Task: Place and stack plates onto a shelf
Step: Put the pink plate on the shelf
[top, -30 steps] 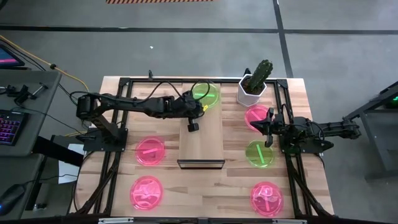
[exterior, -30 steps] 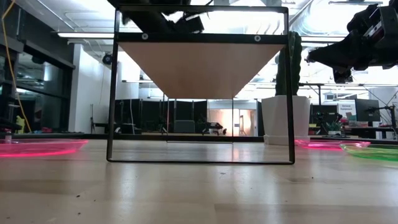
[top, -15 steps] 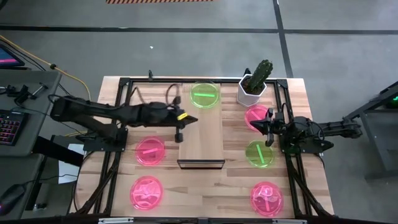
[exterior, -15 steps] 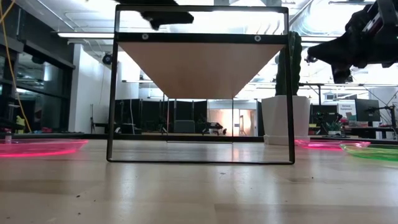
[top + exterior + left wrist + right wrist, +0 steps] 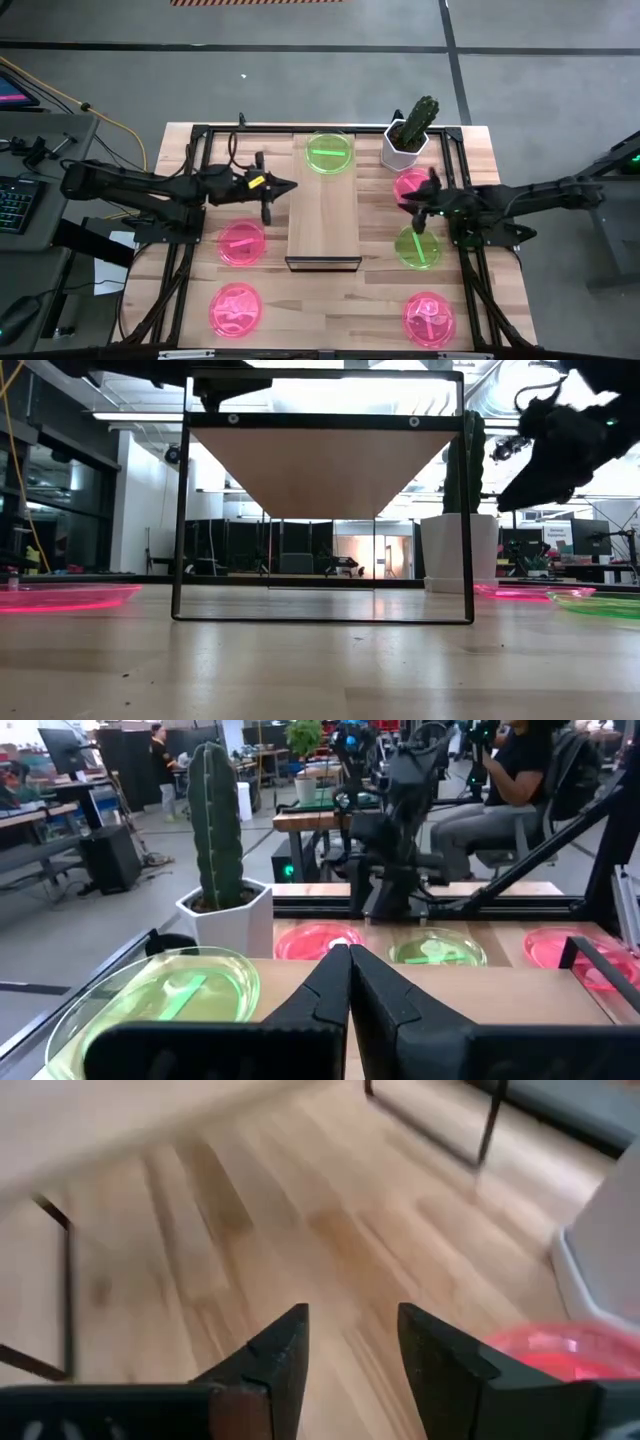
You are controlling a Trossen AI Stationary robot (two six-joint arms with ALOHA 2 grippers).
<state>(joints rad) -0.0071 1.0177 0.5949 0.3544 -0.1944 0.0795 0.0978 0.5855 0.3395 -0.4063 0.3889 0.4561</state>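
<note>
On the far end of the shelf (image 5: 323,208), your one placed green plate (image 5: 329,153) is resting beside the cactus pot (image 5: 405,146). Your left gripper (image 5: 268,190), fingers pressed together and empty, is hanging just left of the shelf. Your right gripper (image 5: 424,208), fingers spread, is hovering between a pink plate (image 5: 412,184) and a second green plate (image 5: 418,249) on the surface (image 5: 330,300).

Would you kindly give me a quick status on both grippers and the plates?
Left gripper shut, empty, at the shelf's left edge. Right gripper open, between pink plate and green plate. One green plate on shelf. Cactus pot beside it.
</note>
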